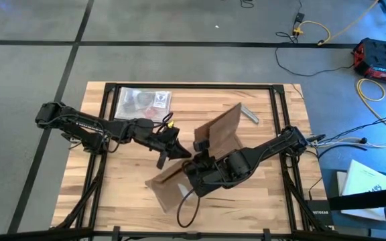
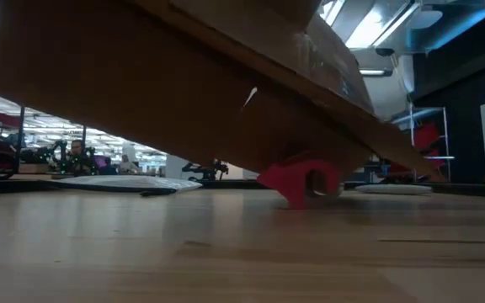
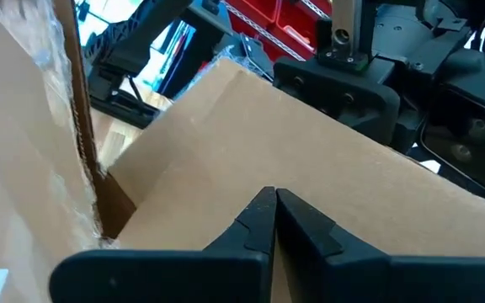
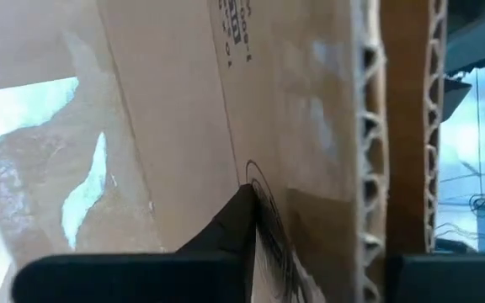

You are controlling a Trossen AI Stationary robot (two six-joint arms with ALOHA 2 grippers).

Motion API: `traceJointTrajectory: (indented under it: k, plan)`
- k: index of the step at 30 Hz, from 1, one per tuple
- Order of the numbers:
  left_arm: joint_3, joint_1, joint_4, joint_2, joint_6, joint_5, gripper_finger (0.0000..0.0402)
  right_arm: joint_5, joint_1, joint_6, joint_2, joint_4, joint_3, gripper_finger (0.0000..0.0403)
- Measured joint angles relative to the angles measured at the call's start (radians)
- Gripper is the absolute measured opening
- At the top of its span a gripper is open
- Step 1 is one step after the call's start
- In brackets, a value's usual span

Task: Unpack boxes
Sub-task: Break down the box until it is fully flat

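The brown cardboard box [image 1: 223, 130] hangs tilted over the middle of the table, flaps spread, clear tape on its walls [image 4: 82, 194]. In the low view its underside [image 2: 183, 84] slopes down toward the right, over a small red object [image 2: 301, 181] that stands on the table. My left gripper [image 1: 179, 152] is shut at the box's left side, its tips [image 3: 274, 198] in front of a cardboard panel [image 3: 251, 143]. My right gripper [image 1: 203, 159] reaches in from the right and is shut on a box wall. My left gripper comes nearly level from the table's left, its shut fingertips [image 3: 259, 210] right at the face of a box panel; nothing shows between them, and I cannot tell whether they touch it. My right gripper [image 4: 343, 227] pinches a box wall between its two fingers, close to the wall's cut corrugated edge [image 4: 369, 168]. One finger [image 4: 226, 227] lies on the wall's printed face. It comes slanting down from the table's right. The box is tilted, its near part raised off the table.
A clear plastic bag [image 1: 143, 100] with printed items lies at the table's far left. A small grey piece [image 1: 250, 115] lies beyond the box. A cable loop [image 1: 186, 211] hangs near the front edge. Black frame rails [image 1: 277, 114] border the table.
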Motion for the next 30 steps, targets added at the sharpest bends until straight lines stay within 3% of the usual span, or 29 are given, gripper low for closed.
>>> traceJointTrajectory:
  k: [6, 16, 22, 30]
  plan:
    - [-0.003, -0.01, 0.054, -0.002, -0.108, 0.023, 0.0, -0.008, 0.002, -0.049, -0.002, 0.08, 0.0, 0.0005]
    - [-0.003, -0.027, 0.182, -0.002, -0.263, 0.006, 0.0, 0.003, 0.002, -0.052, -0.005, 0.153, 0.002, 0.0003]
    - [-0.003, -0.035, 0.187, -0.003, -0.27, 0.02, 0.0, -0.009, 0.002, -0.18, -0.005, 0.186, 0.002, 0.0006]
    - [-0.002, -0.035, 0.293, -0.003, -0.286, 0.034, 0.0, -0.003, -0.002, -0.507, -0.004, 0.222, 0.002, 0.0006]
